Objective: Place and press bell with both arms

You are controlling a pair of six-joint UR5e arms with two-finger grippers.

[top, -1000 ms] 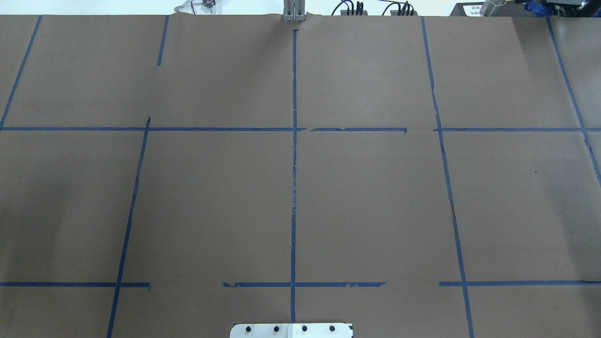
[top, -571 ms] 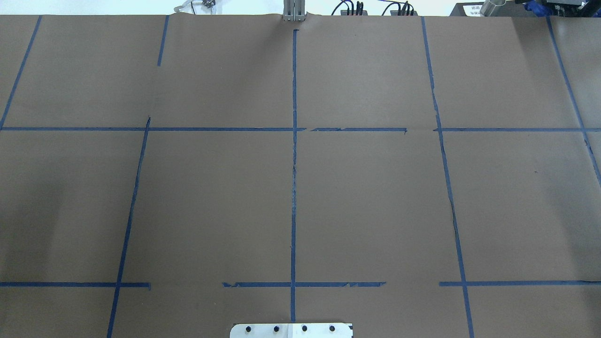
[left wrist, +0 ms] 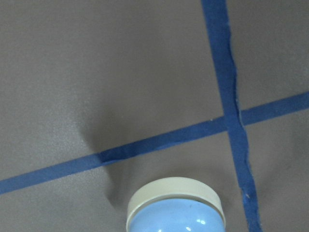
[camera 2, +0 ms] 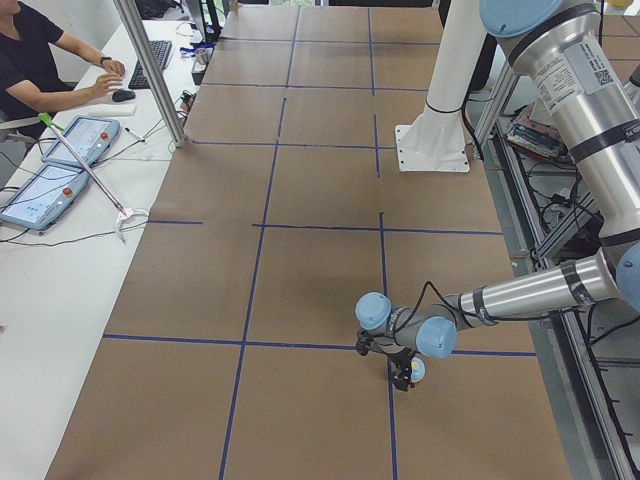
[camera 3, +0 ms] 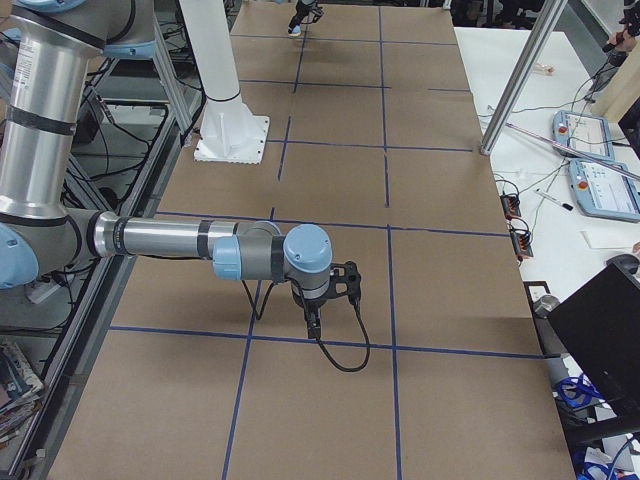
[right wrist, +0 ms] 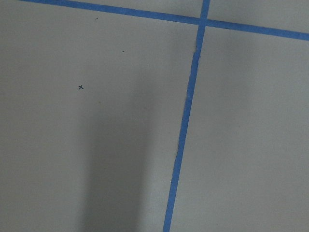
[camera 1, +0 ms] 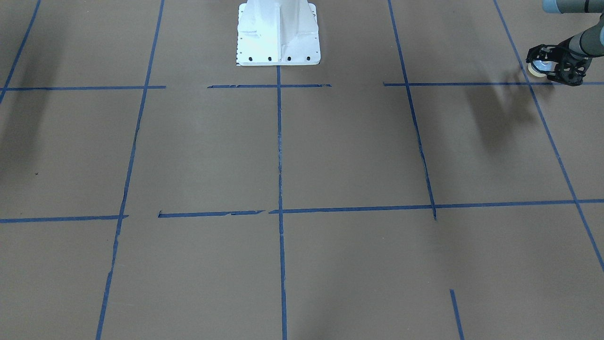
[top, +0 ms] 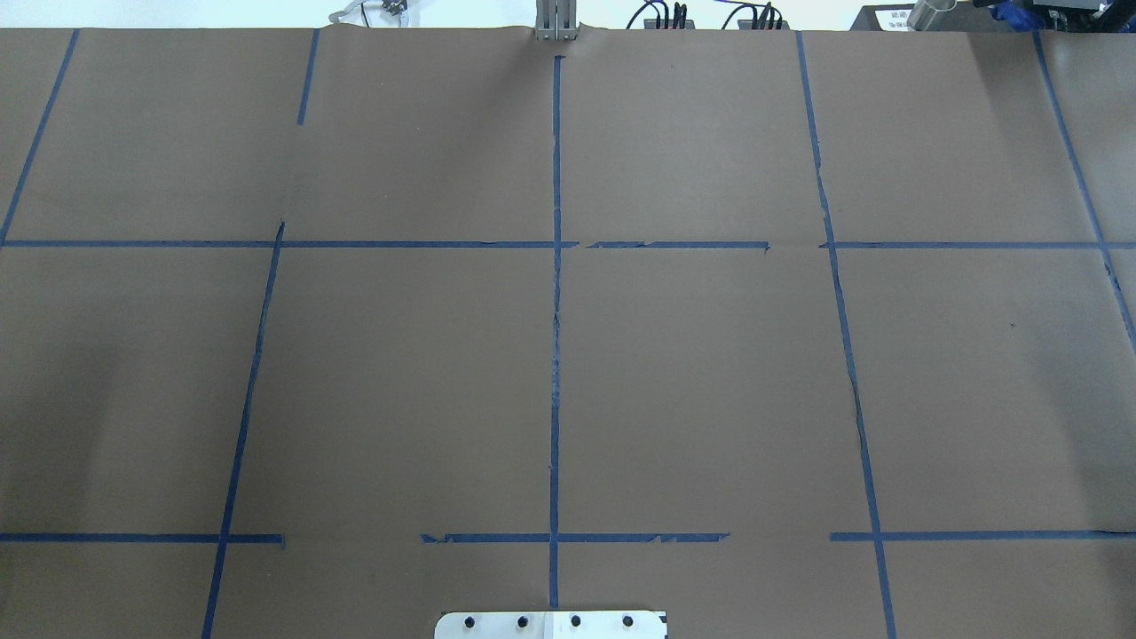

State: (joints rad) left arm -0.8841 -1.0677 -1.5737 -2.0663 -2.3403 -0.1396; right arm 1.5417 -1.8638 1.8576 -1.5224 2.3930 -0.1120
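Observation:
The light-blue bell with its cream base sits under my left gripper, which is open, near the table's left end, just beside a blue tape crossing. The left wrist view shows the bell standing on the brown paper with its shadow beside it. From the table's left end, the bell stands under the left gripper. My right gripper points down over the table's right end; it is open. Neither arm shows in the overhead view.
A white pedestal stands at the robot's side of the table. Blue tape lines divide the brown paper into squares. An operator, teach pendants and an aluminium post are along the far edge.

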